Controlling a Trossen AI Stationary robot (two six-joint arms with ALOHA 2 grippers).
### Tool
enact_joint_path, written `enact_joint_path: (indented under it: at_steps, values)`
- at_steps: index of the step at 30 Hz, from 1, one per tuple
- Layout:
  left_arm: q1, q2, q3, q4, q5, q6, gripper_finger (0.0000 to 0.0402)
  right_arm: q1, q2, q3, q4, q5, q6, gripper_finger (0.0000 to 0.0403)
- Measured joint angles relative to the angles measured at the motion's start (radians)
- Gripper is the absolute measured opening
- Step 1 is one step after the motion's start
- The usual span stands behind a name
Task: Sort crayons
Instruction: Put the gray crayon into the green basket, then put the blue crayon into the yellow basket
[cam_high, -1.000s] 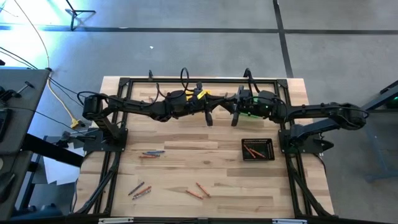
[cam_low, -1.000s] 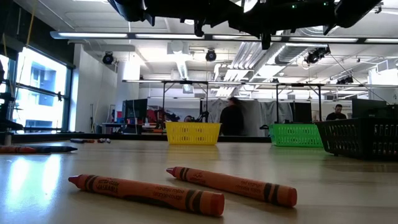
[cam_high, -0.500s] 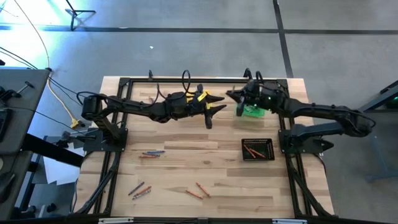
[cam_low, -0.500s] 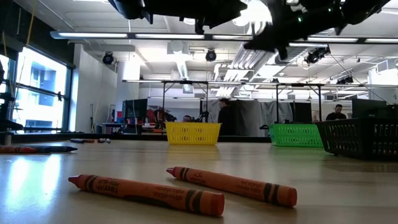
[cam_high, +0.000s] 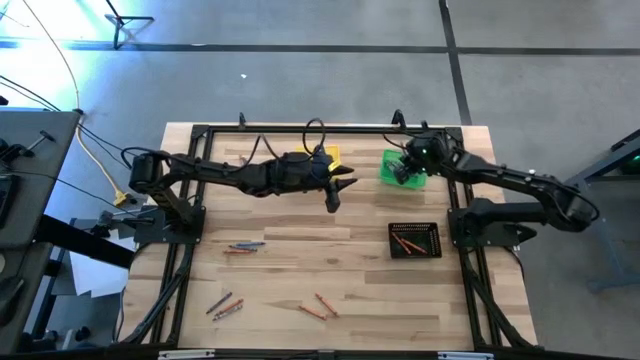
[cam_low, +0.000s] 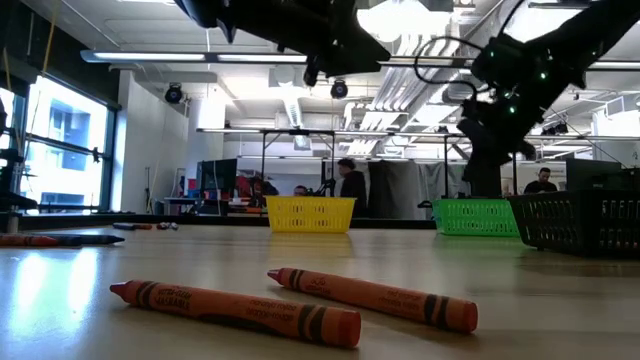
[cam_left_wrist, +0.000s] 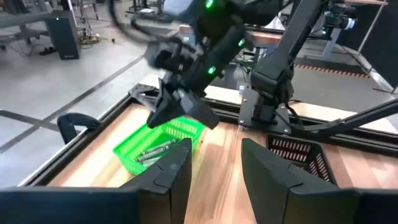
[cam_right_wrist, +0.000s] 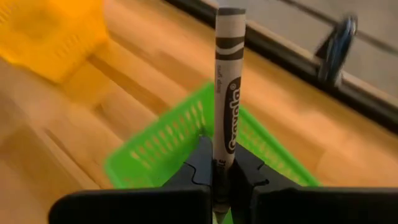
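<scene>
yellow bin (cam_right_wrist: 46, 34) blurred, cut off, crayon (cam_right_wrist: 225, 106) tip hidden

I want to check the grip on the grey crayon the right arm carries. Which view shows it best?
The right wrist view: the grey crayon stands upright, pinched at its lower end in the right claw, over the green bin. The high view shows that claw above the bin, the crayon too small to see. The low and left wrist views hide it.

Pale planked wood with a smooth, faintly sheened finish is being shown by the table (cam_high: 340, 260). Perforated plastic is being seen in the green bin (cam_right_wrist: 155, 155). A matt paper wrapper is being displayed by the grey crayon (cam_right_wrist: 228, 93); the fingers (cam_left_wrist: 171, 174) are probably matt plastic.
</scene>
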Motion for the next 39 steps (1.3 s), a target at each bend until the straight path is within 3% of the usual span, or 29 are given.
enact_joint_path:
  at_steps: [9,12,23,31,39]
  values:
    - [-0.029,0.0,0.0,-0.034,0.0,0.01,0.0108,-0.048,0.001,-0.074,0.005,-0.032,0.006,0.0011]
    - [-0.031,0.0,0.0,-0.082,0.001,0.01,0.0106,-0.048,0.001,-0.075,0.005,-0.1,-0.002,0.0023]
    - [-0.042,0.0,0.0,-0.466,-0.018,-0.041,0.0106,-0.047,0.001,-0.075,0.005,-0.134,-0.021,0.0115]
    - [-0.077,-0.002,0.0,-0.845,-0.022,-0.103,0.0106,-0.046,-0.021,-0.075,0.004,-0.274,-0.015,0.0121]
    - [-0.128,-0.002,0.0,-1.093,-0.079,-0.175,0.0106,-0.022,-0.069,-0.075,0.009,-0.423,0.073,0.0122]
